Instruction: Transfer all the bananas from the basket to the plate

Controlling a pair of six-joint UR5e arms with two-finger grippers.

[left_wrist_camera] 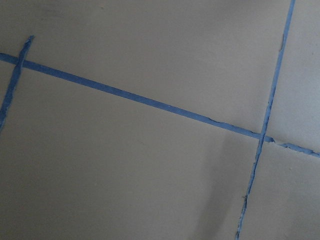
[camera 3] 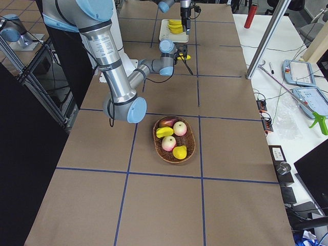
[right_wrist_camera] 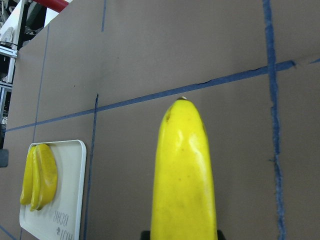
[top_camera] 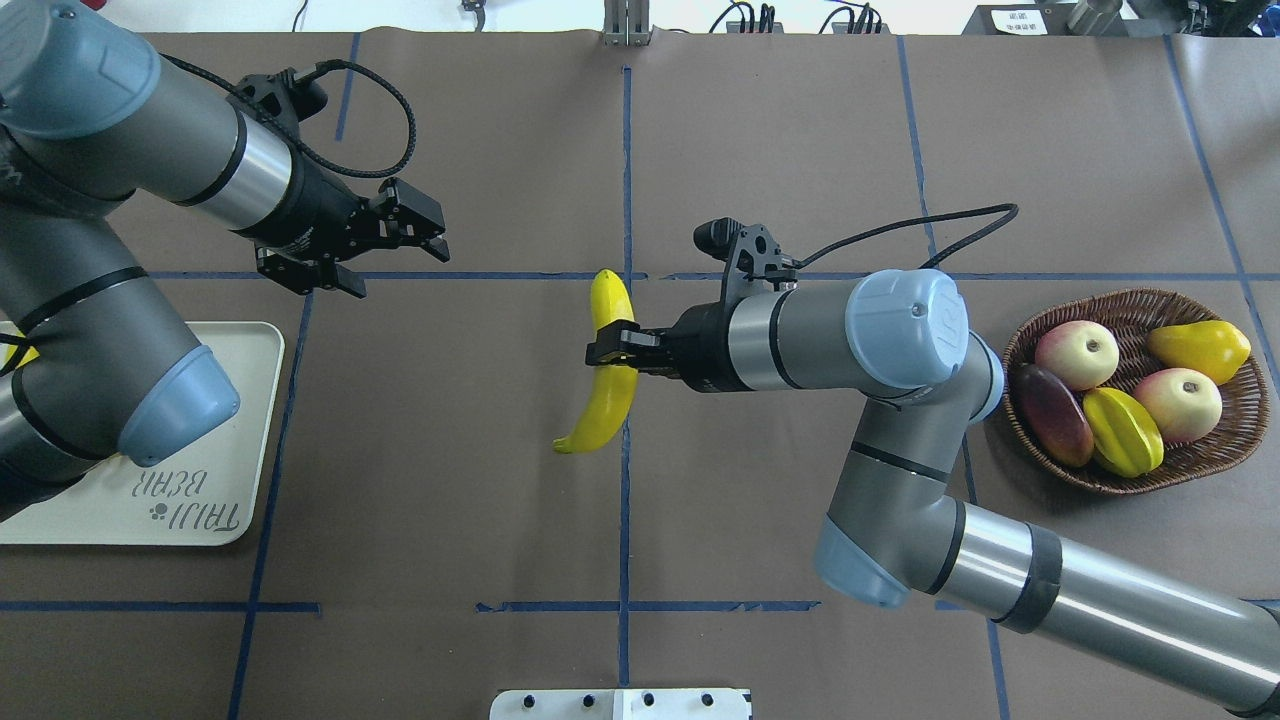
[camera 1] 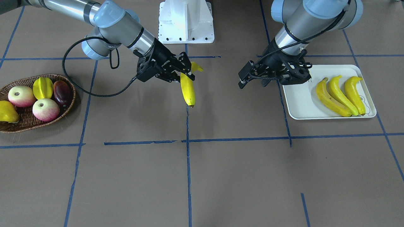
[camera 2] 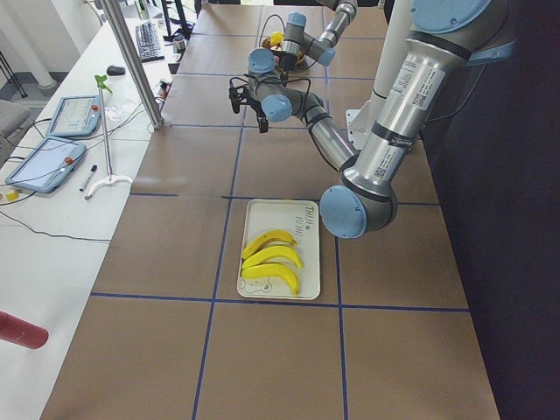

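Brown-papered table (top_camera: 450, 480) lay below: right gripper (top_camera: 612, 352) pinched the banana (top_camera: 610, 400) mid-length, left gripper (top_camera: 398, 265) gaped empty; a loose handover could drop it.

Shallow oval brown wicker basket (camera 3: 155, 137) mid-table. Inside it: dark-red oval fruit (camera 3: 166, 122) at 11 o'clock, ribbed yellow starfruit (camera 3: 164, 132) at 9, two pink-cream apples (camera 3: 179, 128) at 1 and centre, stubby yellow fruit (camera 3: 180, 152) at 5. Near grey right arm (camera 3: 125, 82) reaches toward 12. Right gripper (camera 3: 179, 52) there, with bright-yellow curved banana (camera 3: 187, 56) at it (grip too small to judge). Beyond, cream-white rectangular plate (camera 3: 165, 29) carries more yellow bananas (camera 3: 176, 24). Left gripper (camera 3: 186, 25) near its 3 o'clock edge.
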